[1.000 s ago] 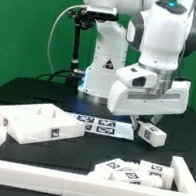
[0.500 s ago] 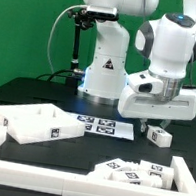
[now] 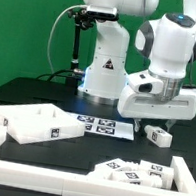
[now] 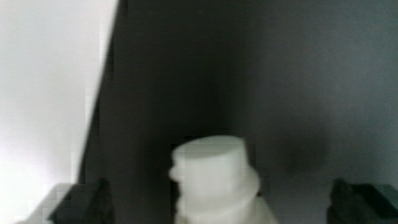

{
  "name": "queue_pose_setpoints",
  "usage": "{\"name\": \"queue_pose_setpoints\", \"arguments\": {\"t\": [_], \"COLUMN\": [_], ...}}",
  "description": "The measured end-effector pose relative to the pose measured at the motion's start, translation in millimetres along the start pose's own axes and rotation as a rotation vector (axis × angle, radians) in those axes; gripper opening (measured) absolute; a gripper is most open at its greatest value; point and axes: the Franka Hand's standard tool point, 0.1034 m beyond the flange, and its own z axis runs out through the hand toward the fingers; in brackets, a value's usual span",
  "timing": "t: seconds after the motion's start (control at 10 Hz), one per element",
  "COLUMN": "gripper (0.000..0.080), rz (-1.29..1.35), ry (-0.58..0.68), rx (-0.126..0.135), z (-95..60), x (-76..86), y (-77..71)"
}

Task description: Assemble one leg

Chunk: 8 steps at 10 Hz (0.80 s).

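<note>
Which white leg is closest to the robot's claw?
The lone white tagged leg right below the gripper; the other legs lie piled together, farther away.

A black table (image 3: pixel 46 94) is shown. One white leg (image 3: pixel 159 136) is laid just below the gripper (image 3: pixel 155 125). The marker board (image 3: pixel 102 125) is set beside the gripper, toward the exterior view's left, and a square white panel (image 3: pixel 37 124) is laid farther that way. More white legs (image 3: pixel 136 172) are piled in front of the gripper, behind a white border wall (image 3: pixel 44 182).
</note>
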Motion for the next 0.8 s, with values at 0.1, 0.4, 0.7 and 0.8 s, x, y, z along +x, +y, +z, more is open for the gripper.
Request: {"name": "queue_pose_setpoints", "arguments": {"t": [0.1,0.4,0.7,0.8], "gripper": [0.064,0.0648,0.0649,0.0649], "rz": [-0.022,-0.054,-0.064,-0.064], "ry": [0.001,0.015,0.007,0.006], "rx": [0.0,0.022,0.023,0.023], "z": [-23.2,-53.6,-49.1,-48.9], "x": [11.1,47.9,42.7,42.7], "y": [12.2,57.6,52.9,52.9]}}
